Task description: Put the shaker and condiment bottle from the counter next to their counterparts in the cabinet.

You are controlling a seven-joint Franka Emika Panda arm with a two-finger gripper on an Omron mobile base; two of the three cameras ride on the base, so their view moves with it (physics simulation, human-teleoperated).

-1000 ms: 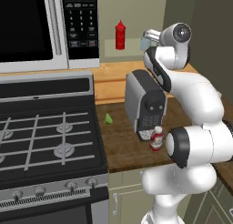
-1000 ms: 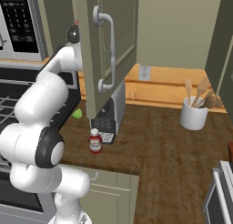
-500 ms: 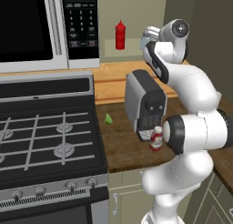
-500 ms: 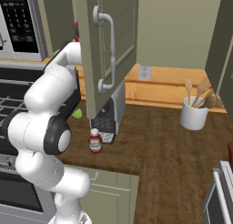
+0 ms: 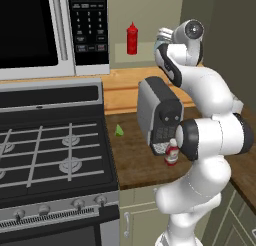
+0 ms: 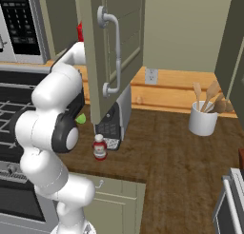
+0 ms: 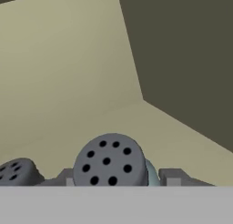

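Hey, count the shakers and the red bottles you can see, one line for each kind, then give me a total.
Shakers: 2, the shaker and the twin shaker beside it
Tall all-red squeeze bottles: 1, the squeeze bottle
Small red bottles with a white cap: 1, the condiment bottle
Total: 4

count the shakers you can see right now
2, both in the hand view. One shaker sits between the fingertips of the shut gripper, perforated cap facing the camera. Its twin is at the lower left edge on the cabinet shelf. Others may be hidden.
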